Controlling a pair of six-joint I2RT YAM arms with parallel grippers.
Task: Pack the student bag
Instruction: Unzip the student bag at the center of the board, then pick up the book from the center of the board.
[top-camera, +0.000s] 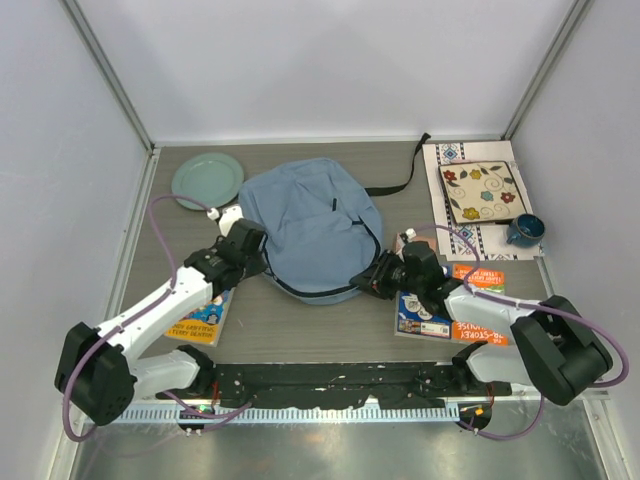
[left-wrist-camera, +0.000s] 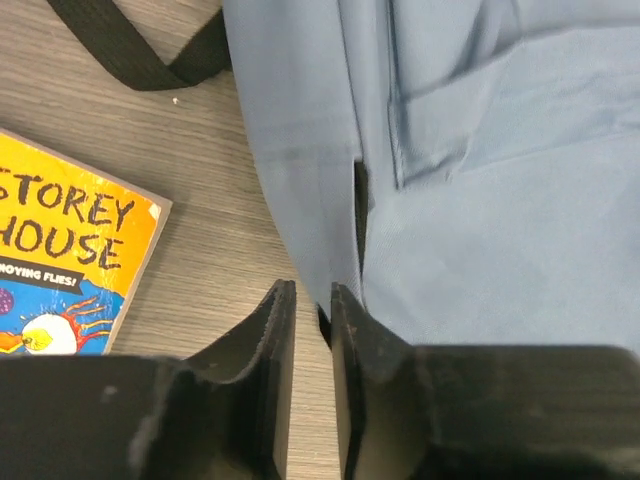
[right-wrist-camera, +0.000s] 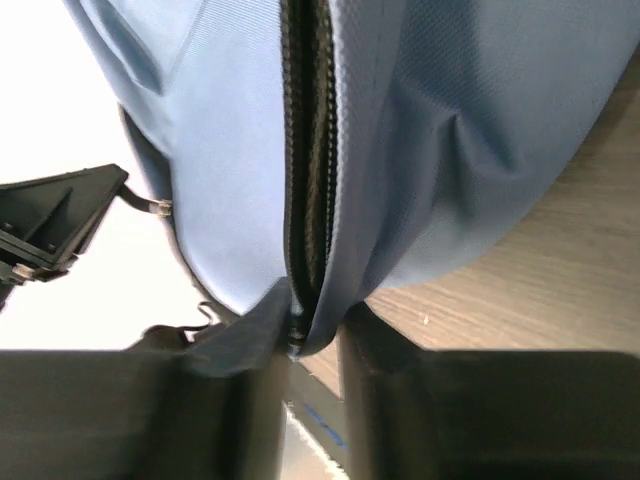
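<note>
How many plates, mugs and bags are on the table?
Plates: 2 (round green plate, square flowered plate)
Mugs: 1 (blue mug)
Bags: 1 (student bag)
Total: 4

The desk (top-camera: 300, 330) is a grey wood-grain surface filling the middle of the overhead view, with white walls around it. The student bag (top-camera: 310, 225) lies flat at its centre, one black strap (top-camera: 395, 185) trailing across the wood toward the upper right. A round pale green plate (top-camera: 207, 180) sits at the upper left, just beside the bag. A white patterned placemat (top-camera: 445, 155) lies at the upper right. At lower left an orange-and-blue book (top-camera: 200, 318) rests on the wood, partly covered by an arm. At lower right there are two more books, one orange (top-camera: 480, 275) and one blue and orange (top-camera: 425, 318).
</note>
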